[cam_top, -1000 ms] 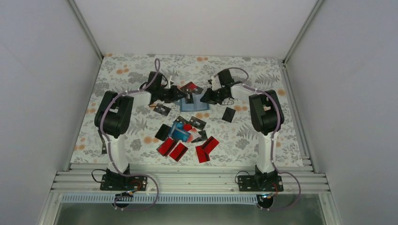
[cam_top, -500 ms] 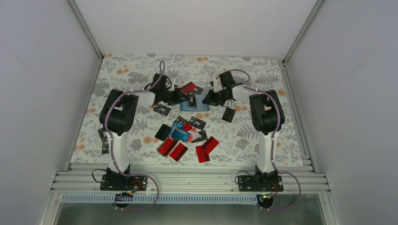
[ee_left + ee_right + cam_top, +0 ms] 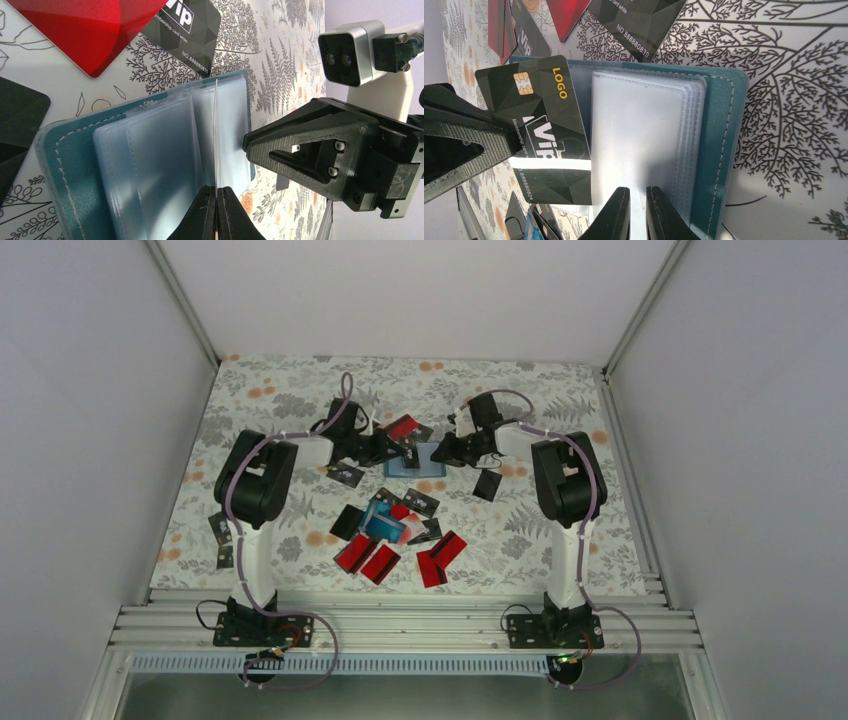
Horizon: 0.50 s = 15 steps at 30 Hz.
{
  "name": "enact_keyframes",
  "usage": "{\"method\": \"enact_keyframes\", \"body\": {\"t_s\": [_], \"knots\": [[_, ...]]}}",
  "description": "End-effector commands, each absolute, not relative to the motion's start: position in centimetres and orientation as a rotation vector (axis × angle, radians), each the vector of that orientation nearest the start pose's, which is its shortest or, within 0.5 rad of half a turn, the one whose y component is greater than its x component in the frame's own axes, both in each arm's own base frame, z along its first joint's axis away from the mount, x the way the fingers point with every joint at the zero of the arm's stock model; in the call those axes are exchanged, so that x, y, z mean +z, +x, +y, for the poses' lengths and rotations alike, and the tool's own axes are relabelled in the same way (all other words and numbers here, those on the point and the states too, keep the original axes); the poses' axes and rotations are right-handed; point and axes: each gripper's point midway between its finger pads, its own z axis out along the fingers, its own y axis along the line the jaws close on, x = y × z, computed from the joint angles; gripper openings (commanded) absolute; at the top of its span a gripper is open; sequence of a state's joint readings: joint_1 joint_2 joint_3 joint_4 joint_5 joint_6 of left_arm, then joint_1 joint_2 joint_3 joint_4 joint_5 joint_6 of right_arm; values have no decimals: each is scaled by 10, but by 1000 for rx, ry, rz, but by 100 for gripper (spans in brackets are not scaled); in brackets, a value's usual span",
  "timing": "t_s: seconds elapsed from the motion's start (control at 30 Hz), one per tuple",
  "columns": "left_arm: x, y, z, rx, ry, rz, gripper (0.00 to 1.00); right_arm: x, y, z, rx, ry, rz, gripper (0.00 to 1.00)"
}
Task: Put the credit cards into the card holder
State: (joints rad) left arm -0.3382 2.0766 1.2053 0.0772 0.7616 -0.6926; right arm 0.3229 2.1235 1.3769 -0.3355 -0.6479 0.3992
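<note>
Far-centre on the table (image 3: 290,410), beyond the loose credit cards (image 3: 385,558), the card holder (image 3: 719,150) lies open with its clear sleeves up. The right tool (image 3: 638,210) is nearly pressed together on the holder's sleeve edge. Opposite it, the left tool (image 3: 216,212) pinches a black card (image 3: 544,140) over the holder, long axis roughly parallel to the sleeves' long side, so left arm looks set to insert.

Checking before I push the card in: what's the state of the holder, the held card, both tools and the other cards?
Card holder: lying open, clear sleeves facing up.
Black card: on edge over the sleeves, not inserted.
Left tool: shut on the black card.
Right tool: shut on a sleeve's edge of the card holder.
Loose cards: scattered flat, outside the holder.
</note>
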Motion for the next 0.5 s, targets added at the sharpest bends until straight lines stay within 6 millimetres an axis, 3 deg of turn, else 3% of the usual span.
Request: {"method": "enact_keyframes", "body": {"t_s": [0.0,0.27,0.47], "knots": [[46,425,-280,-1374,-38,2533,2,22,416,242,1056,-94,2746,12],[41,420,-282,-1364,-32,2575,2,34,423,230,957,-74,2722,21],[39,418,-282,-1356,-26,2607,2,26,425,218,853,-28,2745,22]]}}
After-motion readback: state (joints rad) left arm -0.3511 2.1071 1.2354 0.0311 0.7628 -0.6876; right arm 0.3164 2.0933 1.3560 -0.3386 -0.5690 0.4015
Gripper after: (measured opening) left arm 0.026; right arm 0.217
